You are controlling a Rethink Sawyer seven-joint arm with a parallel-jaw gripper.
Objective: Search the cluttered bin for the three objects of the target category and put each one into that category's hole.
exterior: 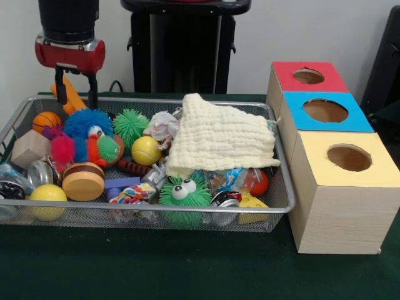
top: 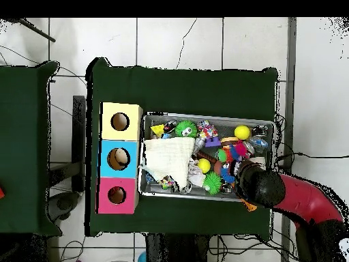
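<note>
Nearest to the camera across from me is the dark green surface (exterior: pixel 156 262), and I see no toy lying loose on it. On it sits the bin (exterior: pixel 144 210), and it looks full, so I think my job has hardly begun; I cannot see if any toy has gone into a hole yet. At the near side of the bin lie a green spiky toy with googly eyes (exterior: pixel 184 195), a yellow ball (exterior: pixel 47 195) and a round wooden toy like a burger (exterior: pixel 83 181). A bit deeper are a smaller yellow ball (exterior: pixel 146 150), a fluffy blue bird toy (exterior: pixel 89 134) and a big cream cloth (exterior: pixel 219 139) that hides whatever is under it. Near the far edge are a little basketball (exterior: pixel 47 120) and another green spiky ball (exterior: pixel 130 125). Beside the bin stands the wooden box with three holes: yellow closest, blue in the middle, and the hole (exterior: pixel 308 76) with the red top farthest away, well apart from me. My tool (exterior: pixel 75 87) hangs over the far corner of the bin, its two fingers spread apart and holding nothing, with an orange toy (exterior: pixel 70 95) just behind it.
</note>
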